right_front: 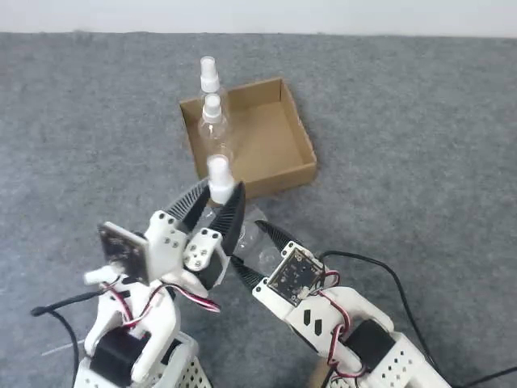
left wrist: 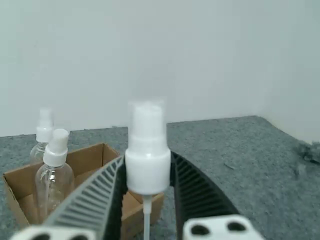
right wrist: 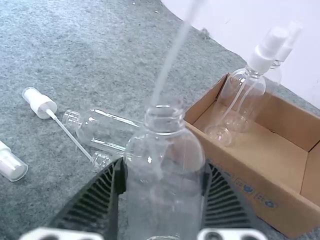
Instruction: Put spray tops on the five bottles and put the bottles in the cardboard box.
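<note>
My left gripper [left wrist: 147, 180] is shut on a white spray top [left wrist: 146, 150], seen from above as the spray top [right_front: 219, 179] between the left gripper's [right_front: 216, 202] black fingers. Its thin tube [right wrist: 172, 55] runs down into the open neck of a clear bottle [right wrist: 164, 170]. My right gripper [right wrist: 160, 185] is shut on that upright bottle [right_front: 250, 234], just in front of the cardboard box [right_front: 300, 137]. Two capped bottles [right_front: 212, 109] stand in the box's left corner.
Two more clear bottles [right wrist: 102, 130] without tops lie on the grey carpet beside the held one. A loose spray top [right wrist: 39, 102] with its tube lies near them, and another top [right wrist: 11, 165] lies at the edge of the view.
</note>
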Robot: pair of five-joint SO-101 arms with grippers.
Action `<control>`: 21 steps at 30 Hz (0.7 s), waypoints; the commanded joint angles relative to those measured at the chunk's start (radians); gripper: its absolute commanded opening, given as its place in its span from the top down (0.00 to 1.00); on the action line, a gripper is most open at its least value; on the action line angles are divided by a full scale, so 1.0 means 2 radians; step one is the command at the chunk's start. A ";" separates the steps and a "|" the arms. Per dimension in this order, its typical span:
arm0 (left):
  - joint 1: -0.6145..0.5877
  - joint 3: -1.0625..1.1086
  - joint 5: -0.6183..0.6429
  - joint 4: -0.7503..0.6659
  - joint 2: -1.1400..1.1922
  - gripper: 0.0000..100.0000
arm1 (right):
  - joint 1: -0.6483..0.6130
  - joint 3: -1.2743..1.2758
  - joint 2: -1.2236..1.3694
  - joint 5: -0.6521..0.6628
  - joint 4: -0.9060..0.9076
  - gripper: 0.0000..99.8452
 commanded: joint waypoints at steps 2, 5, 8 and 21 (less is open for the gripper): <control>0.007 -0.002 -0.006 -0.013 -0.008 0.99 | 0.015 0.009 -0.009 0.007 -0.012 0.90; 0.007 -0.001 -0.006 -0.012 -0.007 0.99 | 0.030 0.008 -0.009 0.007 -0.014 0.90; 0.007 -0.001 -0.006 -0.012 -0.007 0.99 | 0.030 0.008 -0.009 0.006 -0.014 0.90; 0.010 0.044 -0.037 -0.005 -0.008 0.99 | 0.055 0.009 -0.009 0.006 -0.023 0.90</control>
